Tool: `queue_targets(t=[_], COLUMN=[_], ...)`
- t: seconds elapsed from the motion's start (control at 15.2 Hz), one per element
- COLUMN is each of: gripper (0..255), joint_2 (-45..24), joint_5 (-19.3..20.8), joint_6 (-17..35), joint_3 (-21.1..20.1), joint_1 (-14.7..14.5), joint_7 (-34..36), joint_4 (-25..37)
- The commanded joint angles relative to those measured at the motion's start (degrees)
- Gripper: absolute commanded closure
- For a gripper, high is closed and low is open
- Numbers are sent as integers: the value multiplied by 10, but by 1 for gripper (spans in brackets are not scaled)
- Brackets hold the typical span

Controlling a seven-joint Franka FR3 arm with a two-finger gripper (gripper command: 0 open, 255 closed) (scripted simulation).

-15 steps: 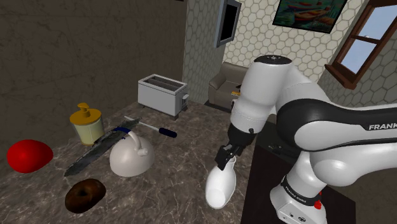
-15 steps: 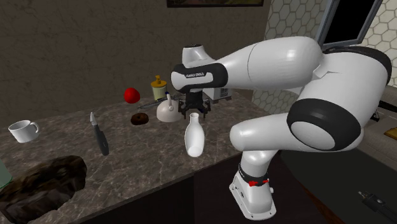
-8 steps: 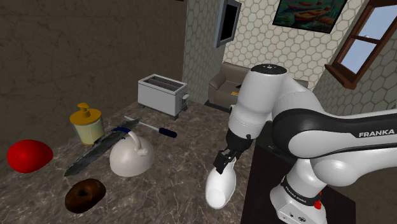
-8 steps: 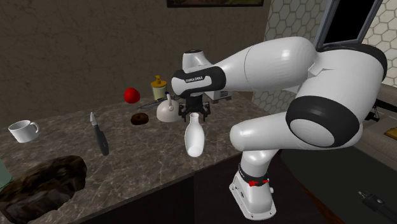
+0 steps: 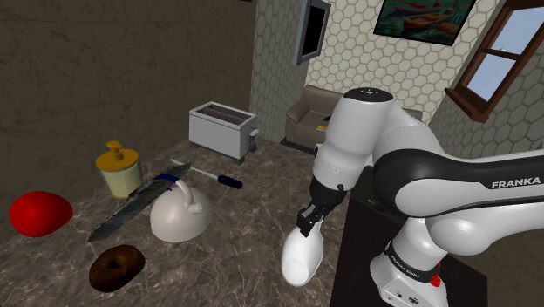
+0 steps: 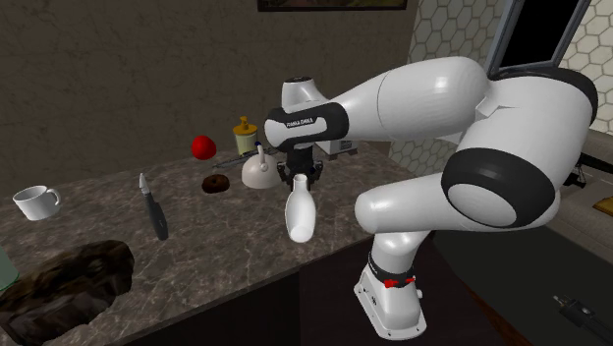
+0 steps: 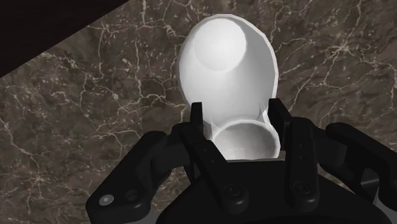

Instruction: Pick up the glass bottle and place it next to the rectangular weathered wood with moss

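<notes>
The white bottle (image 5: 302, 253) stands upright on the dark marbled surface (image 5: 235, 253). In the shoulder view it is well to the right of the white kettle (image 5: 179, 218), close to the surface's edge by the stand. The gripper (image 5: 307, 221) comes down over the bottle's top. In the wrist view its fingers (image 7: 198, 124) are drawn in against either side of the neck, just under the open mouth, so the gripper (image 7: 237, 109) clasps the bottle (image 7: 226, 63).

In the second exterior view the bottle (image 6: 300, 214) is in front of the kettle (image 6: 257, 173) and a little to its right, with the gripper (image 6: 303, 181) on its neck. The dark, rough wood (image 6: 64, 280) lies far from the kettle at that view's lower left, near the front edge. A white mug (image 6: 37, 201) sits well to the kettle's left.

In the shoulder view a brown doughnut (image 5: 115, 266) lies just in front of the kettle, to its left. A long knife (image 5: 131, 209) lies beside the kettle on the left. A yellow jar (image 5: 119, 170) stands behind the kettle on the left, and a white toaster (image 5: 222, 129) stands further behind it.
</notes>
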State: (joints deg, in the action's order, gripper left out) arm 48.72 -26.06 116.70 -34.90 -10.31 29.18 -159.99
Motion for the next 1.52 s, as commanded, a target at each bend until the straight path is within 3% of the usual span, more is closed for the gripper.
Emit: queue_targets(t=[0.0, 0.26, 1.45], gripper=[255, 255, 255], joint_2=[0, 0, 33], joint_5=[0, 0, 52], joint_6=[0, 0, -147], joint_3=[0, 0, 60], joint_1=[0, 0, 16], joint_7=[0, 0, 3], joint_4=[0, 0, 115])
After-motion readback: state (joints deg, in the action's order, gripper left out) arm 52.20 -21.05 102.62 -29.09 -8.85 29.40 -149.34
